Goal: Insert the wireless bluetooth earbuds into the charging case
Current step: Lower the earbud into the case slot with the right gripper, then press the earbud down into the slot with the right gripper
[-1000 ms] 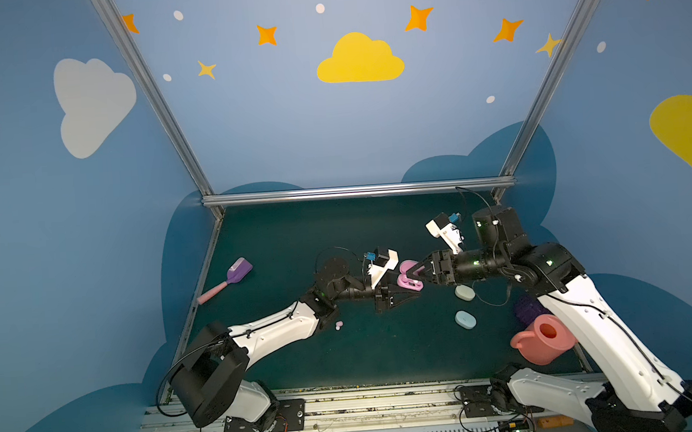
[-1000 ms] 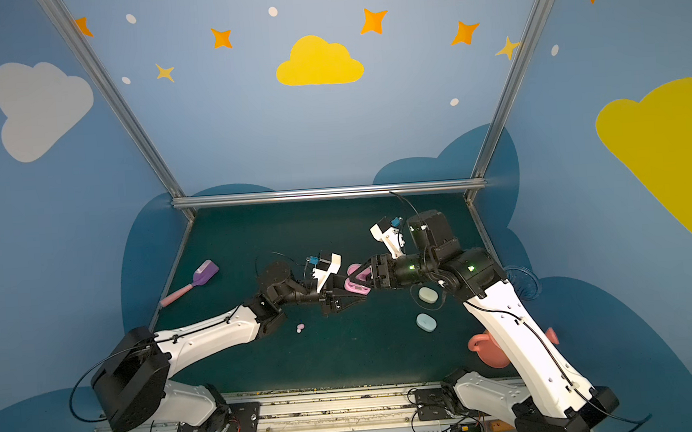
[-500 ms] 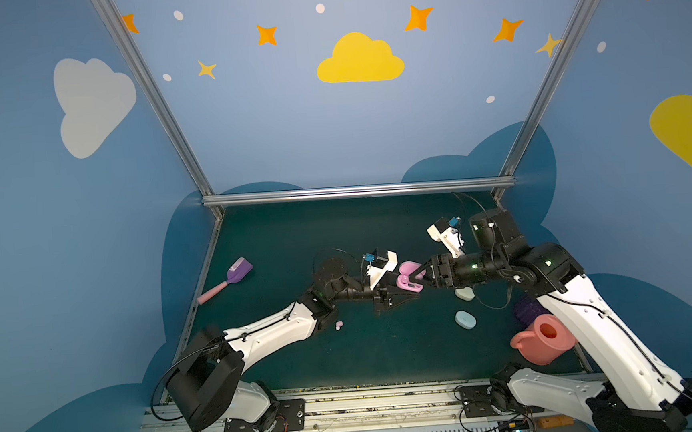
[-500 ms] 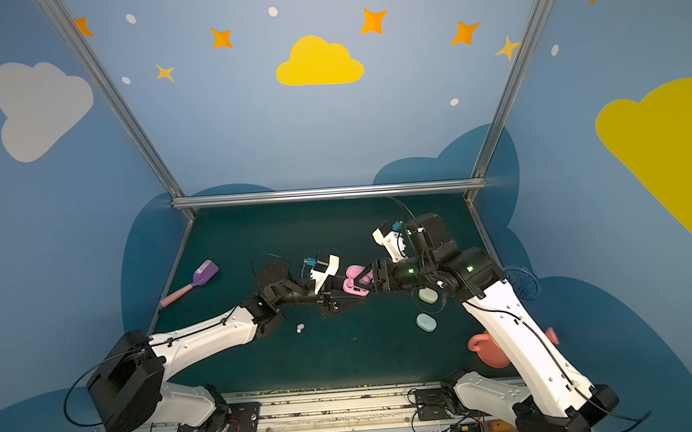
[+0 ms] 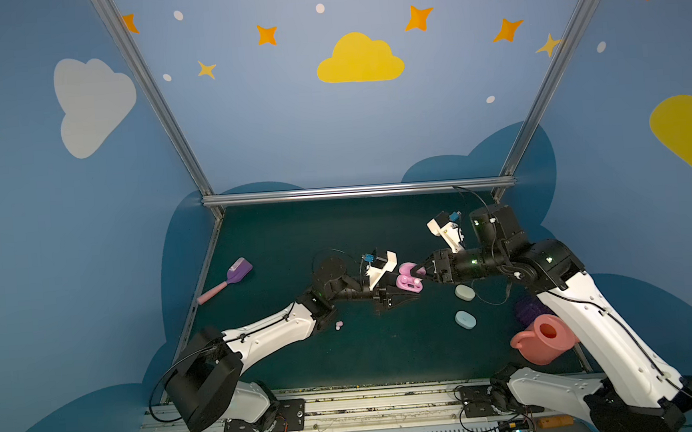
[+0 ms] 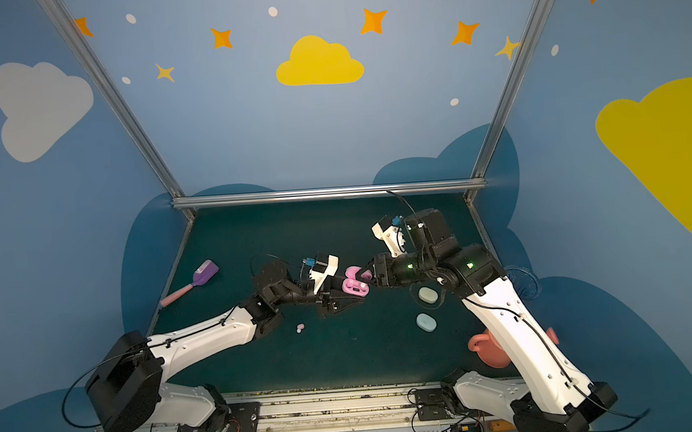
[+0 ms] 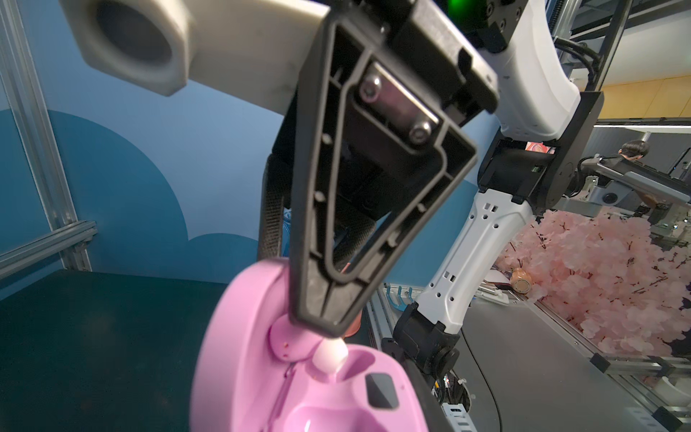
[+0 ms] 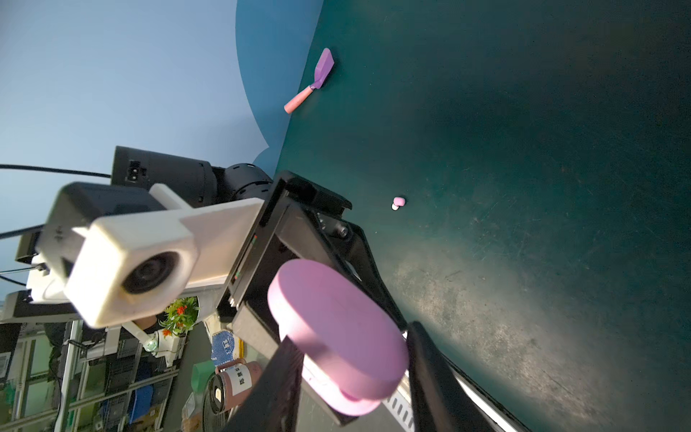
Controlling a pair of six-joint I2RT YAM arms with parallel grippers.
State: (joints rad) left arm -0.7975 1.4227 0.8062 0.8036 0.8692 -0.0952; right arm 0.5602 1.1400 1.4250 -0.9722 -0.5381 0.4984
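Charging case (image 5: 408,282), lid open, is clamped steady in left pincer (image 5: 402,294) so right pincer (image 5: 421,271), open, can seat pink earbud (image 7: 330,355)

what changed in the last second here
Barely anything: the right gripper drew back slightly from the open pink case, a pale earbud at its tip over a socket. The left gripper still holds the case; the loose pink earbud, the mint case and the blue case stayed put.
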